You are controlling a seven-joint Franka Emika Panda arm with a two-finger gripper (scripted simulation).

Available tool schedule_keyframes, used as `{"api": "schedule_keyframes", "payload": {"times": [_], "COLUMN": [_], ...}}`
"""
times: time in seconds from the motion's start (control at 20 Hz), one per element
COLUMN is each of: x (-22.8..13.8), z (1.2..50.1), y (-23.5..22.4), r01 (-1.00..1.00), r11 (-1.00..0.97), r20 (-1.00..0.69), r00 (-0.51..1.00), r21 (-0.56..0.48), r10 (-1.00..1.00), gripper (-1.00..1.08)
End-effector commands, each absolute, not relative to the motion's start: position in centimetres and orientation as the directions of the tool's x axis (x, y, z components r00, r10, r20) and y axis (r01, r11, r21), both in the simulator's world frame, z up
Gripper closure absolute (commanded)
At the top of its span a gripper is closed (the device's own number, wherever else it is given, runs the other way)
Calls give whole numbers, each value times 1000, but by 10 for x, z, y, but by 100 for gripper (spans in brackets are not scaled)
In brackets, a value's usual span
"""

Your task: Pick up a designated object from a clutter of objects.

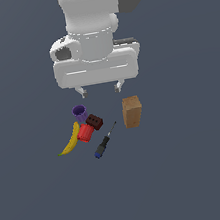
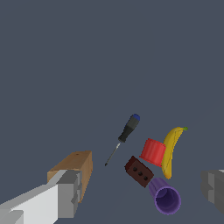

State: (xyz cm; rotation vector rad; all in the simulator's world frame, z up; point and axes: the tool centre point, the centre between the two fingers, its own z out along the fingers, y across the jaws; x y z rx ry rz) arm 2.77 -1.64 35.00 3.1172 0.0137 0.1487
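Grey floor; fingers (image 1: 100, 89) spread wide, empty, above clutter, wooden block (image 1: 132, 111) untouched.

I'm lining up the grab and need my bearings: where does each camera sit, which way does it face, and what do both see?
Exterior view: off the arm, facing the robot's front, looking down on the gripper, jaws open, above the clutter.
Wrist view: on the wrist, looking down past both fingertips at the floor.
Shared: wooden block, screwdriver, banana, red cup, brick with holes, purple cup.
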Motion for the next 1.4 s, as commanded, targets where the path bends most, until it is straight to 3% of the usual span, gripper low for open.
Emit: {"api": "schedule_keyframes", "payload": {"times": [0.0,0.8,1.35], "x": [28,27,5], "z": [350,359,304], "y": [-16,13,45], "r01": [8,41,56], "r11": [-1000,-999,-998], "r20": [95,107,74], "r00": [995,993,996], "r21": [21,7,2], "r10": [10,42,56], "gripper": [-92,-92,-92]}}
